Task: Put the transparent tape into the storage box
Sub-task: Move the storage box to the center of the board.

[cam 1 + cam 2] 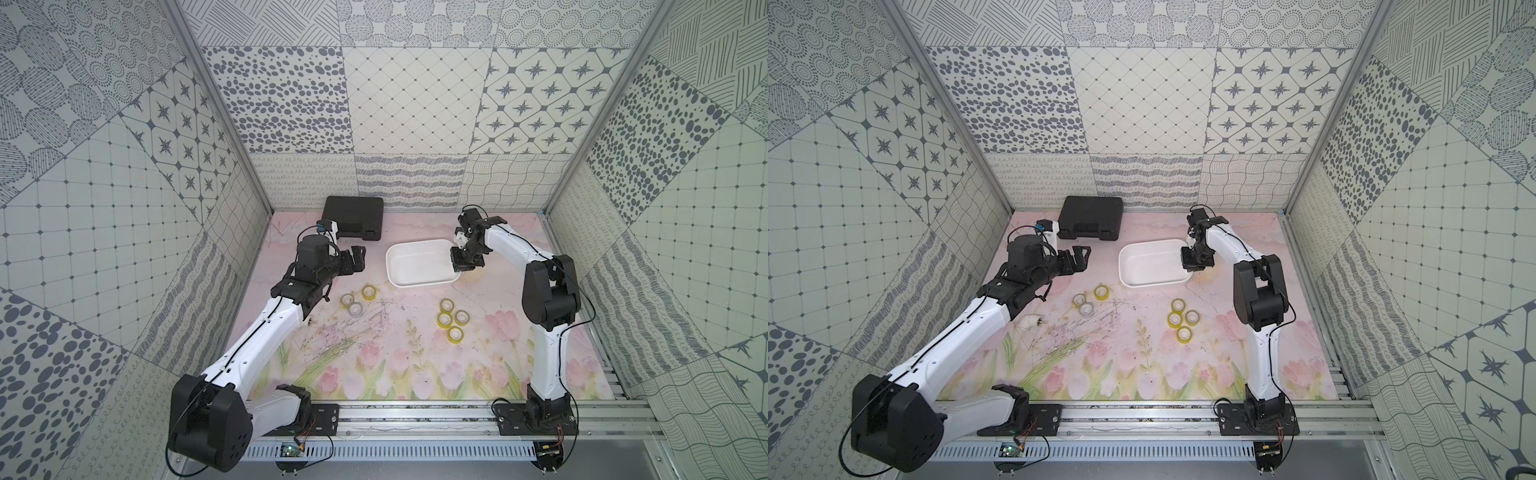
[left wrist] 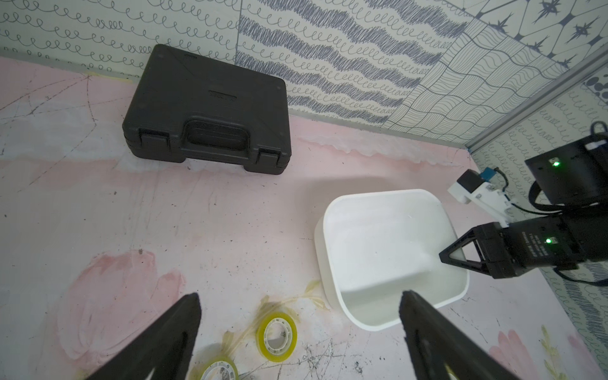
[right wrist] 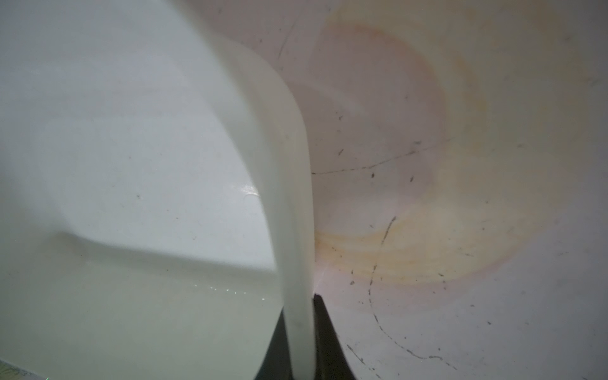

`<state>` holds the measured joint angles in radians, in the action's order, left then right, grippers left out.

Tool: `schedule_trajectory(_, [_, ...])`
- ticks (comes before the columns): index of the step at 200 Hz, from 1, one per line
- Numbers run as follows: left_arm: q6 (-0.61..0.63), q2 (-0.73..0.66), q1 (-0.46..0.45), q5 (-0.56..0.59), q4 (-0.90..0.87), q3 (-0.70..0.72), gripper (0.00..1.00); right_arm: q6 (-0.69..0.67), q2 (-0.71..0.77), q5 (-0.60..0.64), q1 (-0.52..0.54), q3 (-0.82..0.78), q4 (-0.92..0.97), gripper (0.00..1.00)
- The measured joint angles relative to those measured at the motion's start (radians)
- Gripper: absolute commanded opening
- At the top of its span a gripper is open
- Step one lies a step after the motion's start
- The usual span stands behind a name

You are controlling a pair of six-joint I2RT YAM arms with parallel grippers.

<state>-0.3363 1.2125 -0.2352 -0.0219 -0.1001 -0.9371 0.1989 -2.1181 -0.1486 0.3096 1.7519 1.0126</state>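
Tape rolls (image 1: 440, 320) flat, holes up — storage box (image 1: 419, 285) lengthwise left-right

You find a black hard-shell case (image 1: 354, 217) lying flat and closed at the back of the table (image 1: 374, 365), just beside the back wall (image 1: 415, 104). Its moulded handle and two latches face the front. The table carries a pink tulip print with dark scratch marks (image 1: 328, 332). Grey-and-white patterned panels enclose three sides. An aluminium rail (image 1: 415, 419) runs along the front edge.
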Motion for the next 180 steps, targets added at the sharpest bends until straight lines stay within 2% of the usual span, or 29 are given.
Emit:
schedule_trajectory(42, [-0.003, 0.005, -0.006, -0.001, 0.002, 0.0, 0.99, 0.0, 0.0, -0.005, 0.051, -0.022, 0.004, 0.0])
schedule_trajectory(115, [-0.004, 0.018, -0.014, -0.001, 0.004, 0.0, 0.99, 0.181, 0.065, 0.011, 0.077, -0.148, -0.079, 0.0])
schedule_trajectory(180, [-0.004, 0.021, -0.019, 0.0, 0.004, 0.0, 0.99, 0.24, 0.091, 0.06, 0.122, -0.177, -0.074, 0.0])
